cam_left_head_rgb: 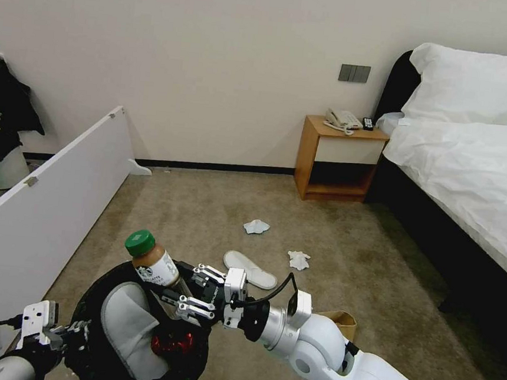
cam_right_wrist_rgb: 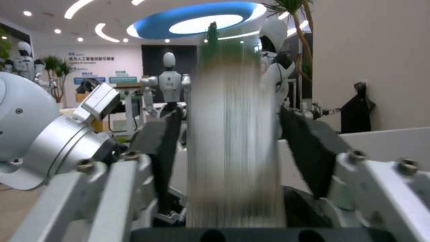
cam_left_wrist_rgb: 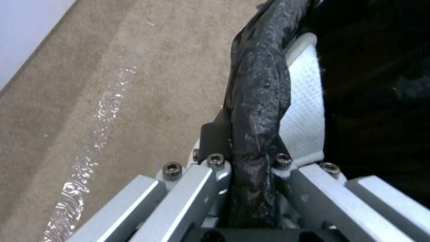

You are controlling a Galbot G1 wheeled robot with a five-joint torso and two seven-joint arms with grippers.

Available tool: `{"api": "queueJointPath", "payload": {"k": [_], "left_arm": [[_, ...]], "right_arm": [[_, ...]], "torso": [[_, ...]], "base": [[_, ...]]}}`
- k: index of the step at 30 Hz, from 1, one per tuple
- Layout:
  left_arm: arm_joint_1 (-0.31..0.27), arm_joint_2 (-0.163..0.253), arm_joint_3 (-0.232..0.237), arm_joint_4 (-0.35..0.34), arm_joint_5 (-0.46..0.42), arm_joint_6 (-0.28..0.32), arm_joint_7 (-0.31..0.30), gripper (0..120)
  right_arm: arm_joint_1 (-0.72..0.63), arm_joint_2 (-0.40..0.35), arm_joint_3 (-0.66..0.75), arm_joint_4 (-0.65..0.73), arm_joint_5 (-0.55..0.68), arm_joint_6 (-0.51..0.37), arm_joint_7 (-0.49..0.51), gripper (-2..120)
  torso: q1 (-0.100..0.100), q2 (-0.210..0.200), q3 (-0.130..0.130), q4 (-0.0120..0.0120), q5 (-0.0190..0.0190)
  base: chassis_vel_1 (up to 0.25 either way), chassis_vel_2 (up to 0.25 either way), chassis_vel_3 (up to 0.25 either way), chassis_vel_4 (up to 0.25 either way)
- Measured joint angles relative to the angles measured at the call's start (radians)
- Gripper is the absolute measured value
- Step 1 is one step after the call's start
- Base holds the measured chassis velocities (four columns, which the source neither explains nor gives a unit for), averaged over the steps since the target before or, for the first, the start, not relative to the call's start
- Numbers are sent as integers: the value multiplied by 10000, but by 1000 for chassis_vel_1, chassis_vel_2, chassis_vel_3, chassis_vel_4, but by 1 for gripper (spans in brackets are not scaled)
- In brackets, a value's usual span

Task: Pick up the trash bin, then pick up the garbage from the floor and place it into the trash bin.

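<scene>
Left tool (cam_left_wrist_rgb: 251,188) clenched on trash bin (cam_left_head_rgb: 134,333) rim. Right tool (cam_left_head_rgb: 188,294) releases the bottle (cam_left_head_rgb: 151,261), near upright, directly above the bin mouth. Slipper (cam_left_head_rgb: 250,269) remains on the floor (cam_left_head_rgb: 347,263).

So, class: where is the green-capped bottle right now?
Head view: the bottle sits low and left of centre, leaving the right gripper over the trash bin.

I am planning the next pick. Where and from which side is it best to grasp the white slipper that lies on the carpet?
Probably the slipper is best taken from above, across its narrow middle. It lies flat on the floor, long and thin, so fingers fit over its width, not its length. The space around it looks free.
</scene>
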Motion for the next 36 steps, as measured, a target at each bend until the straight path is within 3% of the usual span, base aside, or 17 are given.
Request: {"api": "queueJointPath", "payload": {"k": [1,4,7,9,23,30,31,36], "left_arm": [[0,0,0,0,0,0,0,3],[-9,-33,51,0,-35,0,-7,3],[-19,-32,55,0,-76,0,-20,3],[-30,-27,56,0,-181,0,-44,3],[-141,-29,69,0,-320,0,-88,3],[-350,-90,1,0,-191,0,-50,3],[-424,-137,-33,1,-50,0,16,3],[-555,-172,-165,0,265,1,197,3]], "right_arm": [[0,0,0,0,0,0,0,61],[-22,37,-7,-23,-14,24,-29,78],[-32,53,-22,-36,-20,31,-45,83],[-40,86,-46,-72,-59,59,-67,96],[-21,319,205,-98,-28,105,-1,100],[-290,408,1822,-51,228,103,640,100],[-660,232,2686,-125,91,97,1306,100],[-1849,-170,4472,-172,-447,-352,2678,100]], "torso": [[0,0,0,0,0],[0,0,0,1,0],[0,0,0,0,0],[0,0,0,0,0],[0,0,0,0,0],[0,0,0,3,0],[0,0,0,0,1],[0,0,0,-3,1]], "base": [[0,0,0,0],[0,0,0,0],[0,0,0,0],[0,0,0,0],[0,0,0,0],[0,0,0,0],[0,0,0,0],[0,0,0,0]]}}
